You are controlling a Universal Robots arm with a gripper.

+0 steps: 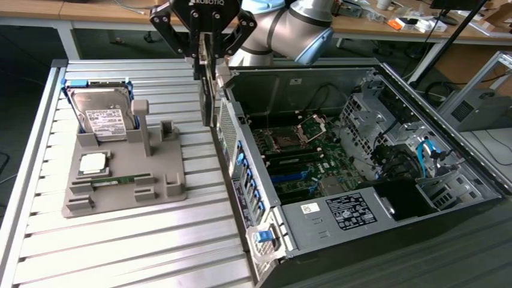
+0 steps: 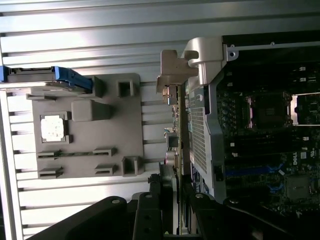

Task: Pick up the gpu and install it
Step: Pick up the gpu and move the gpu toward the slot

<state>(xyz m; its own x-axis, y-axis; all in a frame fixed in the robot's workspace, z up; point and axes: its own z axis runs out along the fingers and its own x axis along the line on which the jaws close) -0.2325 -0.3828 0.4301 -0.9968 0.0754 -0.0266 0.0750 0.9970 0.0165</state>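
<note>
The gpu hangs upright and edge-on as a thin dark strip, with my gripper shut on its upper part. It hovers above the table in the gap between the grey parts fixture and the rear wall of the open computer case. In the wrist view the gpu runs away from my gripper, and its silver end bracket sits at the far end, beside the case's perforated wall. The card's lower edge is above the case rim, outside the case.
The fixture holds a silver hard drive in a blue-edged cradle, a processor chip and a green memory stick. The motherboard lies exposed inside the case. A slatted metal table stretches in front. Desks stand behind.
</note>
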